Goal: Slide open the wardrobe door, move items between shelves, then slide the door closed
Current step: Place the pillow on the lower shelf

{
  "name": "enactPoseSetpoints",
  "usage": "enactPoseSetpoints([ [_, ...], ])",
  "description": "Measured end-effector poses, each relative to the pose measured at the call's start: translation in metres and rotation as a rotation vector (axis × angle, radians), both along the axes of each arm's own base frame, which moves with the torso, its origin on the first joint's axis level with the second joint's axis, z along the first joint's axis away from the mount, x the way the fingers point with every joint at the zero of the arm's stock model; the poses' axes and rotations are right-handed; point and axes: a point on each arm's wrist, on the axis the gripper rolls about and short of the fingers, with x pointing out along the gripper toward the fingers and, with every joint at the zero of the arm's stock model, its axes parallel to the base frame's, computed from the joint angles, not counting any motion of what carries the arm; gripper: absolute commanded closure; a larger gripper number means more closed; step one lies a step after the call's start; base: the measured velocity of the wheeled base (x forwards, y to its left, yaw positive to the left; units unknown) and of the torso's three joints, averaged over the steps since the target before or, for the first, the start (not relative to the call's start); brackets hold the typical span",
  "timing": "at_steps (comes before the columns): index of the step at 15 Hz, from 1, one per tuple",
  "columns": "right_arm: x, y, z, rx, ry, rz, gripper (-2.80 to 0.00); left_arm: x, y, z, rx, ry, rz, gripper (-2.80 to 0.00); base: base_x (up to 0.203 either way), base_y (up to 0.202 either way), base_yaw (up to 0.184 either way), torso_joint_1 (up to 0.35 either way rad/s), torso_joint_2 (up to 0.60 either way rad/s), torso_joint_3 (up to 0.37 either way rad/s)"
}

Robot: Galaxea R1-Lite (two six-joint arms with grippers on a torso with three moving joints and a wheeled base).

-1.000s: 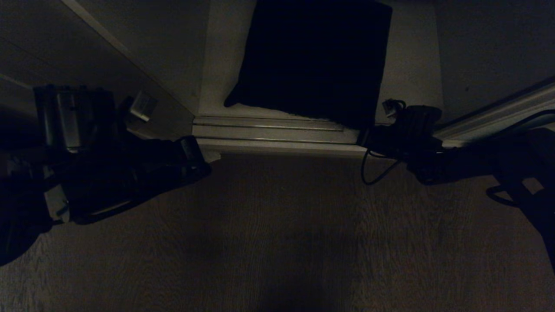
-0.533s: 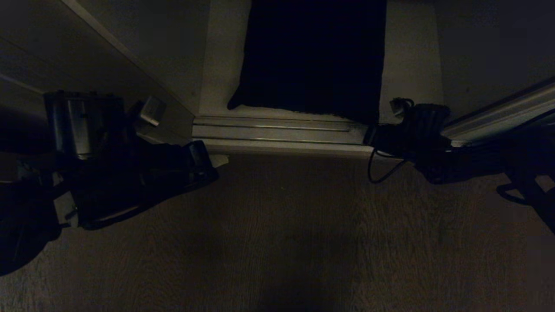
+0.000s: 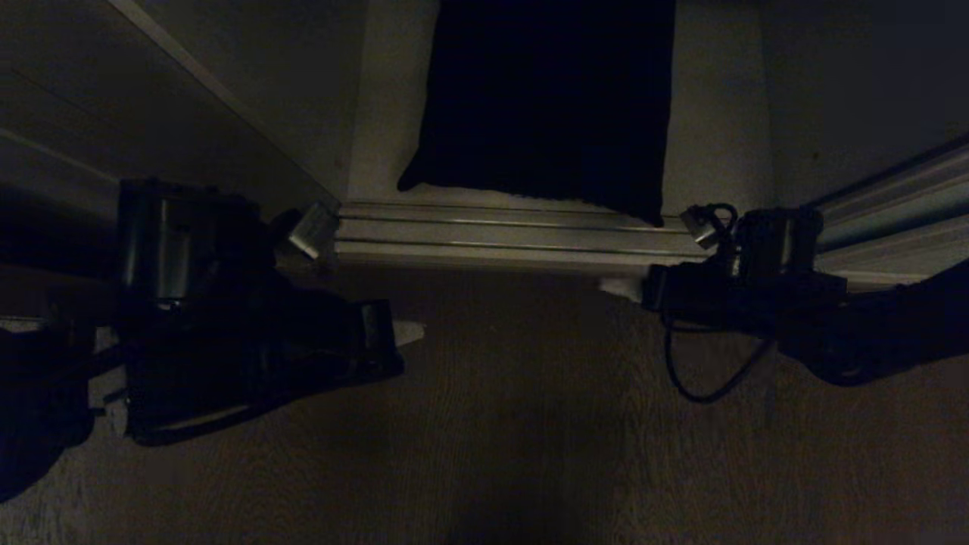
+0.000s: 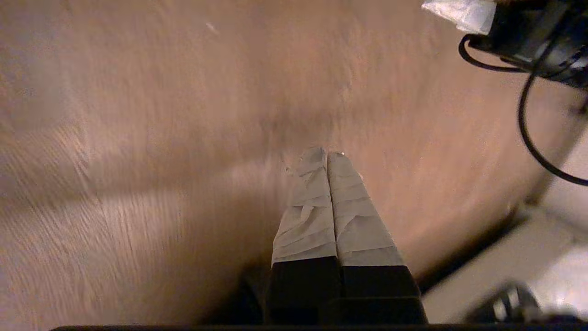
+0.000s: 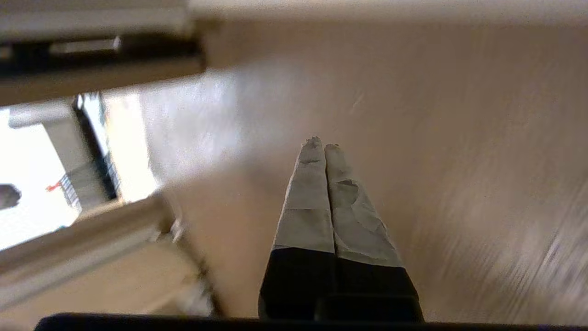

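Head view
- Black garment point(image 3: 545, 106): top centre of the frame, lying flat on the pale bottom shelf point(image 3: 719, 129) inside the wardrobe.
- Track point(image 3: 492, 235): a pale grooved rail across the middle, just below the garment's front edge.
- Door point(image 3: 886, 200): only its framed lower edge shows, at the right, running off to the upper right.
- Floor point(image 3: 515, 424): dark wood grain, fills the lower half.
- Left gripper point(image 3: 409, 331): left of centre, over the floor just below the track, tip pointing right.
- Right gripper point(image 3: 617, 286): right of centre, below the track, tip pointing left, well apart from the left one.

Left wrist view
- Left gripper point(image 4: 327, 158): taped fingers pressed together, nothing between them, floor point(image 4: 161, 161) beyond.
- Right gripper point(image 4: 459, 13): upper right corner, pale tip and black cable.

Right wrist view
- Right gripper point(image 5: 320, 146): taped fingers pressed together, holding nothing, above the floor point(image 5: 459, 138).
- Track point(image 5: 92, 64): upper left.
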Motion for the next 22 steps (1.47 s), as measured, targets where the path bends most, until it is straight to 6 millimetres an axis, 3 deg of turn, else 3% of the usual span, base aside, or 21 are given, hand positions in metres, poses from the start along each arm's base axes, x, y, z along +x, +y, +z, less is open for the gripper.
enactPoseSetpoints([
  [3, -0.054, 0.002, -0.001, -0.014, 0.049, 0.045, 0.00, -0.027, -0.009, 0.006, 0.050, -0.001, -0.014, 0.00, 0.000, 0.000, 0.000, 0.000, 0.00, 0.000],
  [6, -0.105, 0.000, -0.006, -0.030, 0.087, 0.081, 0.00, -0.059, -0.004, 0.010, 0.114, 0.023, -0.050, 0.00, 0.000, 0.000, 0.000, 0.000, 0.00, 0.000],
  [12, -0.194, -0.008, 0.004, -0.085, 0.087, 0.037, 0.00, -0.111, 0.043, 0.027, 0.199, 0.044, -0.012, 0.00, 0.000, 0.000, 0.000, 0.000, 0.00, 0.000],
  [17, -0.268, -0.045, 0.019, -0.100, 0.089, 0.031, 0.00, -0.134, 0.082, 0.023, 0.247, -0.039, 0.235, 0.00, 0.000, 0.000, 0.000, 0.000, 0.00, 0.000],
  [22, -0.329, -0.085, 0.009, -0.104, 0.066, -0.138, 0.00, -0.158, 0.117, 0.007, 0.257, -0.082, 0.429, 0.00, 0.000, 0.000, 0.000, 0.000, 0.00, 0.000],
])
